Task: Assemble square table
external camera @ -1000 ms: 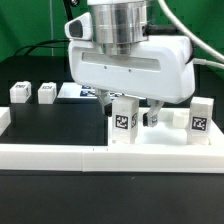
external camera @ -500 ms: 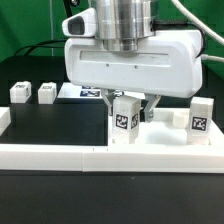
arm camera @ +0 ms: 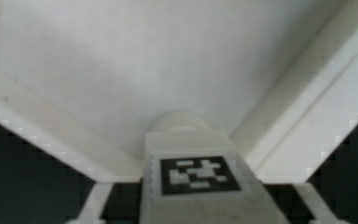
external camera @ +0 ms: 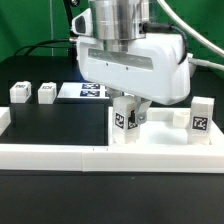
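Observation:
A white leg block (external camera: 123,122) with a black-white tag stands on the white square tabletop (external camera: 165,138) at the exterior view's right. My gripper (external camera: 128,113) reaches down over it from above, and its fingers are shut on the block's sides. In the wrist view the same leg (arm camera: 197,172) rises between the jaws of the gripper (arm camera: 202,212), with the tabletop's inner face and raised rim (arm camera: 140,70) behind it. Another leg (external camera: 200,115) stands on the tabletop farther right. Two more legs (external camera: 20,92) (external camera: 46,93) lie on the black table at the left.
A long low white border wall (external camera: 60,155) runs along the front. The marker board (external camera: 88,90) lies flat behind the hand. A white block (external camera: 3,118) sits at the left edge. Cables hang behind the arm.
The fingers have come together on the leg block. The hand has turned slightly. The legs on the table have not moved.

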`<state>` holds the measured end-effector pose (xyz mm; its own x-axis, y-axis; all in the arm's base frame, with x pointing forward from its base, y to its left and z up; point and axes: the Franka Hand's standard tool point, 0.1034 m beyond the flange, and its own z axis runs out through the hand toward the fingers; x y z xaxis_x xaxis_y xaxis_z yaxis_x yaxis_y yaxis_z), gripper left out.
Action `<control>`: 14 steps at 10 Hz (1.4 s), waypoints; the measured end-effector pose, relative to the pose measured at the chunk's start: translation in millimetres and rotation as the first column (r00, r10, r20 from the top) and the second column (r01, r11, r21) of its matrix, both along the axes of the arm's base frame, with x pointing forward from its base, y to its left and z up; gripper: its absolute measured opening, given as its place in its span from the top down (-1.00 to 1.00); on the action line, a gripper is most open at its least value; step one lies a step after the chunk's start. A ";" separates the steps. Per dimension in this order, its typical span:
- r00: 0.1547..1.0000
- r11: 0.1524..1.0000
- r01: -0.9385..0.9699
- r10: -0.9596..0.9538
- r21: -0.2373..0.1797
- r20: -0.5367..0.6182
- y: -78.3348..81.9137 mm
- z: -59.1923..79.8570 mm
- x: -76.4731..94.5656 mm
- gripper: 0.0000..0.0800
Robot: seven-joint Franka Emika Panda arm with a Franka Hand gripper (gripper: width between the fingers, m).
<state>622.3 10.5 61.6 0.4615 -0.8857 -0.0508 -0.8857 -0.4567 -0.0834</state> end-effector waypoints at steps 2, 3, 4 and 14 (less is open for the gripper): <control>0.931 0.931 0.365 -0.365 0.009 -0.017 0.4 -0.3 1.7 0.28; 0.847 0.846 0.531 -0.530 0.045 -0.041 -0.8 -0.6 2.4 0.28; 0.754 0.749 0.657 -0.653 0.084 -0.070 -2.4 -1.6 2.4 0.28; 0.364 0.366 0.930 -0.920 0.010 -0.148 -5.9 -1.8 -0.4 0.19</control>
<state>621.9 4.6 59.9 -0.6586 -0.7416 -0.1277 -0.7507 0.6591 0.0438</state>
